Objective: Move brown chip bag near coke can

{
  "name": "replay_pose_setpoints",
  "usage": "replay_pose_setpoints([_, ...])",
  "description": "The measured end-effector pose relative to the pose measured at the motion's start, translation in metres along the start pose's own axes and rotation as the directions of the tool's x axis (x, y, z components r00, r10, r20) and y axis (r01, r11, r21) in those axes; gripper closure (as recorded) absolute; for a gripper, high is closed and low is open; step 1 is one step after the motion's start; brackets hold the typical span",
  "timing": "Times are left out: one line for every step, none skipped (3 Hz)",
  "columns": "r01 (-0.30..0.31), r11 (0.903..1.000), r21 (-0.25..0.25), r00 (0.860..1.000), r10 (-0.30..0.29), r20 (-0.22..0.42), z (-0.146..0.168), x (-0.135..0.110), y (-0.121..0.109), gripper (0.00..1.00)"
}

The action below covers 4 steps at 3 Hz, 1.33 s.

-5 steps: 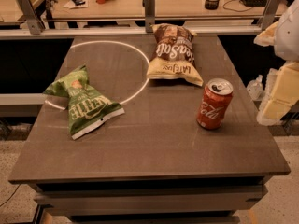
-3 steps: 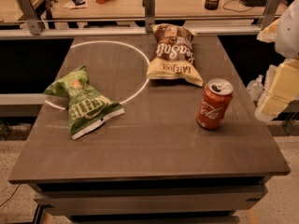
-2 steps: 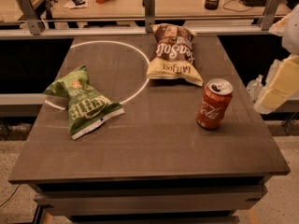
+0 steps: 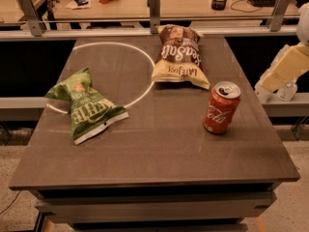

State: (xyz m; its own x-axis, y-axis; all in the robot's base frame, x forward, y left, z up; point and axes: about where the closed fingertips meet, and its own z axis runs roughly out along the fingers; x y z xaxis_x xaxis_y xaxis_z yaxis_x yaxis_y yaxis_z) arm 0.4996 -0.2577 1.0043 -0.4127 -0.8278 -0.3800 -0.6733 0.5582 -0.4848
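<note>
brown chip bag far edge | coke can right | claw off right, state unclear

1. You see the brown chip bag lying flat at the far middle of the table. Its dark brown end points away, its cream-yellow end is nearer, and "Sea Salt" faces up.
2. Your coke can stands upright, red with a silver top, near the bag's front right corner but apart from it.
3. Your gripper hangs beyond the table's right edge.

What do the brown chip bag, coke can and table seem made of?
The brown chip bag looks like glossy plastic film, crinkled. The coke can: painted metal, probably aluminium, silver top. The table: matte dark laminate, perhaps. The gripper hangs beyond the can, off the table.
</note>
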Motion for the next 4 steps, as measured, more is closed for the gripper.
replay_pose_setpoints([-0.077,0.9932,0.087,0.996,0.073,0.054,0.008,-0.003,-0.029,0.0])
replay_pose_setpoints([-0.2,0.9752,0.095,0.974,0.187,0.129,0.022,0.0,-0.057,0.0])
replay_pose_setpoints([-0.307,0.9514,0.017,0.933,0.298,0.203,0.047,-0.009,-0.078,0.0])
replay_pose_setpoints([-0.35,0.9326,-0.089,0.899,0.361,0.247,0.08,-0.032,-0.093,0.0])
